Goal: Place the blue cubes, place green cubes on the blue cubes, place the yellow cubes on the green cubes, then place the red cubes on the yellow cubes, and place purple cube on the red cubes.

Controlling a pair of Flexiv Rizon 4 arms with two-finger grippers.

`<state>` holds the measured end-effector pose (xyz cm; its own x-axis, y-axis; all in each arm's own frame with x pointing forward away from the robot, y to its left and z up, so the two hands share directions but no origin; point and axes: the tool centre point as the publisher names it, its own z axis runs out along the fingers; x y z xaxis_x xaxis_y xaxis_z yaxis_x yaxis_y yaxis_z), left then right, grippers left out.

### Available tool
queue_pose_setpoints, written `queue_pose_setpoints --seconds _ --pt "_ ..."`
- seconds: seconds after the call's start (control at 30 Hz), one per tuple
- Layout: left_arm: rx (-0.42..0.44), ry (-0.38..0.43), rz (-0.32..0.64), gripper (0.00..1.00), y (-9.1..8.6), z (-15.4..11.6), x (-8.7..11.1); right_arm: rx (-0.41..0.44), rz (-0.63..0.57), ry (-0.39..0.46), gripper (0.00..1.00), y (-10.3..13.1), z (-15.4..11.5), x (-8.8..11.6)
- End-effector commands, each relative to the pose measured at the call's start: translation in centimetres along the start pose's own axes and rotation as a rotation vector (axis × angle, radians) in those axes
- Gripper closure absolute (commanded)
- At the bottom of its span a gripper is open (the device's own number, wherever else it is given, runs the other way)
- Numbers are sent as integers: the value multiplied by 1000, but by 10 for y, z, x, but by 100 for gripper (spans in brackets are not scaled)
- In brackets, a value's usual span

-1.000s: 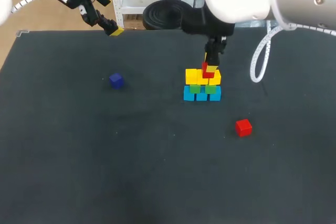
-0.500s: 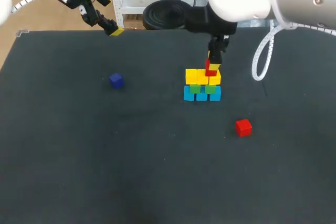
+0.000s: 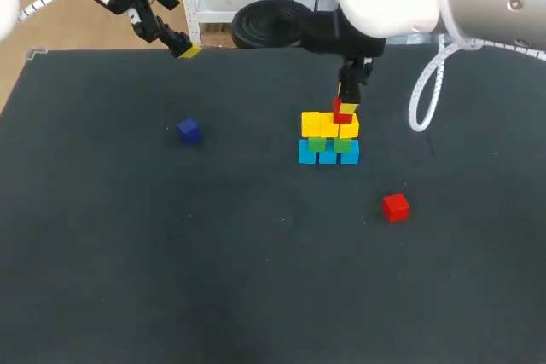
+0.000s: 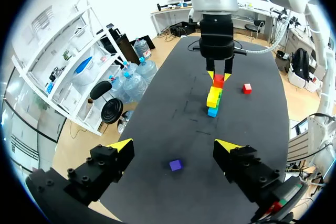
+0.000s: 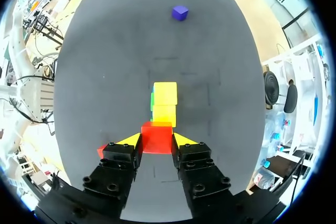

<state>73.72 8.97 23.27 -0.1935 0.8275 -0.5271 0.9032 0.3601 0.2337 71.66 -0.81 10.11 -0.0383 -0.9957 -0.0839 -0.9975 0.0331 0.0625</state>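
The head camera looks down from above, behind the black worktop (image 3: 171,253). The left wrist camera sees the stepped pile of coloured cubes (image 4: 213,99) from afar; the right's hovers close above it (all three share it).

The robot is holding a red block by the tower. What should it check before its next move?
1. Right pincer shut on the red cube: ok.
2. Red cube lined up over the end of the yellow cubes: ok.
3. Red cube resting flat on them: cannot tell.
4. Left pincer open and far from the tower: ok.
5. Second red cube lying free on the table: ok.
6. Purple cube free, apart from the tower: ok.
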Motion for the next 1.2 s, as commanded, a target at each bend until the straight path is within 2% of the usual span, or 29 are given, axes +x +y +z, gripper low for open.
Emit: queue_pose_setpoints --seconds 0.03,0.37,0.43,0.47,0.67,0.87,0.97,1.17,1.2 --pt "2 -2 2 0 1 0 1 2 -5 1 100 0 0 -1" --pt "2 -2 2 0 1 0 1 1 -9 -3 98 1 1 -3" --pt "2 -2 2 0 1 0 1 0 -9 -3 86 1 1 -4" --pt "2 -2 2 0 1 0 1 0 -10 -2 84 1 1 -4" --pt "2 -2 2 0 1 0 1 -1 -10 1 81 2 1 -4" --pt "2 -2 2 0 1 0 1 0 -12 5 74 2 1 -4" --pt "2 -2 2 0 1 0 1 0 -12 7 65 2 0 -4" --pt "2 -2 2 0 1 0 1 -2 -17 7 56 2 0 -4" --pt "2 -2 2 0 1 0 1 -1 -17 6 44 2 0 -4"
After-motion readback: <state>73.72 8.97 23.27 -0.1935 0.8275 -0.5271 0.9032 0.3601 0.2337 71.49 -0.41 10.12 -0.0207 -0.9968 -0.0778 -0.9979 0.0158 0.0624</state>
